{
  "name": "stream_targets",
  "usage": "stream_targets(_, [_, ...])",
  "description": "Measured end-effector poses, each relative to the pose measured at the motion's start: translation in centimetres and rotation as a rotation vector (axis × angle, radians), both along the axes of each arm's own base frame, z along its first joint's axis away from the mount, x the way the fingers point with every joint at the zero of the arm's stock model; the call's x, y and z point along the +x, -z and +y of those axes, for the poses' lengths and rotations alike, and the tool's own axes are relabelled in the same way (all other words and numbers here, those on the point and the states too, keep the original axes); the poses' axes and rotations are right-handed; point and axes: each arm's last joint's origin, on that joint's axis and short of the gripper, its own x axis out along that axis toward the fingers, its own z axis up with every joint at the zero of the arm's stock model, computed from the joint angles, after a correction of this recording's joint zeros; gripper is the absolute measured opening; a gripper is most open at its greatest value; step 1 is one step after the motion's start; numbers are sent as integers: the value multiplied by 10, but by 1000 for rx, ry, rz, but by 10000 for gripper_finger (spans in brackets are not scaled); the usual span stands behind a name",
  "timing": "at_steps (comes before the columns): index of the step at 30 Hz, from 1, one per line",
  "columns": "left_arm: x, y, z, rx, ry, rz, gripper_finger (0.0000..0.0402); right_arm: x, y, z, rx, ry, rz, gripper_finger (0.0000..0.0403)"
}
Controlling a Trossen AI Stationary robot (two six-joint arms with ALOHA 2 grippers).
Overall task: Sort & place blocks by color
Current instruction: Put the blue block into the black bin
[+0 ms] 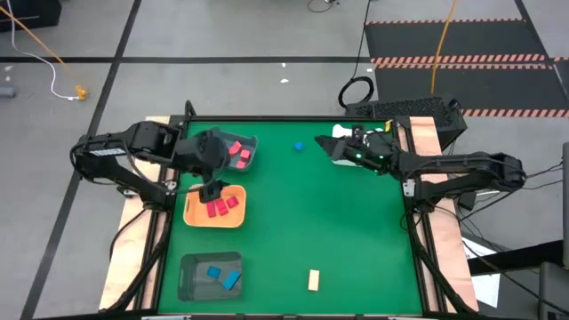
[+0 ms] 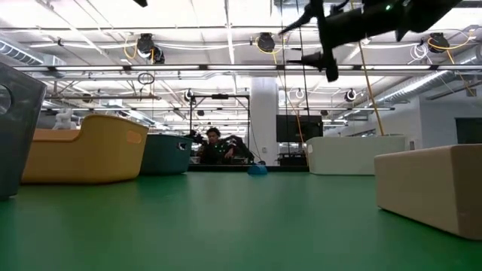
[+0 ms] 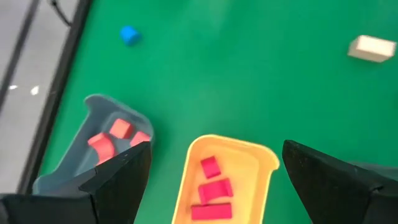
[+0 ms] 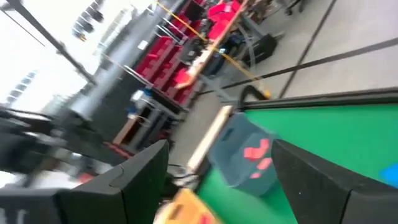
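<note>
My left gripper [image 1: 211,185] [image 3: 216,149] hangs open over the orange tray [image 1: 214,207] [image 3: 224,180], which holds three red blocks [image 3: 211,190]. It grips nothing. Other red blocks [image 1: 240,153] [image 3: 115,137] lie in the grey tray [image 1: 238,151] at the far left. Two blue blocks [image 1: 222,276] sit in a second grey tray [image 1: 211,276] near the front left. One blue block [image 1: 299,147] [image 3: 129,35] lies loose on the mat by the far edge. A tan block [image 1: 314,280] [image 2: 433,184] lies loose near the front edge. My right gripper [image 1: 331,144] [image 4: 221,149] is open and empty above the white tray [image 1: 342,149].
The green mat [image 1: 320,213] is bare through its middle and right side. All trays but the white one line the left edge. In the low view the orange tray [image 2: 86,154] stands at the left and the white tray [image 2: 354,154] farther off on the right. A person shows far behind the table.
</note>
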Motion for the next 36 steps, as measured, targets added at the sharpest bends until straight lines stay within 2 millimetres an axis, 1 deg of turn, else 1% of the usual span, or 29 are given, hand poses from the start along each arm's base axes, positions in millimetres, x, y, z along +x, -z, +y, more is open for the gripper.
stream_targets(5, [-17, -4, -7, 54, -62, -20, 360, 11, 20, -13, -67, 31, 136, 279])
stream_targets(8, [-29, -2, -9, 58, -91, -42, 360, 19, 27, -18, -89, 34, 189, 279])
stream_targets(11, [-38, 5, -9, 34, -122, -65, 360, 32, 24, -21, -135, 27, 218, 279])
stream_targets(13, [-43, 11, -10, 15, -137, -95, 360, 42, 19, -24, -184, 18, 236, 279])
stream_targets(17, [-51, 23, -12, -23, -145, -168, 360, 58, 14, -31, -264, 7, 346, 279])
stream_targets(19, [-55, 29, -12, -39, -141, -211, 360, 63, 15, -38, -264, 5, 435, 279])
stream_targets(23, [-61, 41, -13, -66, -123, -297, 360, 70, 27, -50, -213, -10, 651, 279])
stream_targets(27, [-67, 51, -13, -97, -113, -371, 360, 78, 39, -61, -158, -22, 792, 279])
stream_targets(33, [-74, 57, -13, -130, -113, -440, 360, 98, 54, -70, -141, -34, 860, 279])
stream_targets(36, [-74, 57, -13, -133, -109, -442, 360, 102, 67, -76, -141, -44, 913, 279])
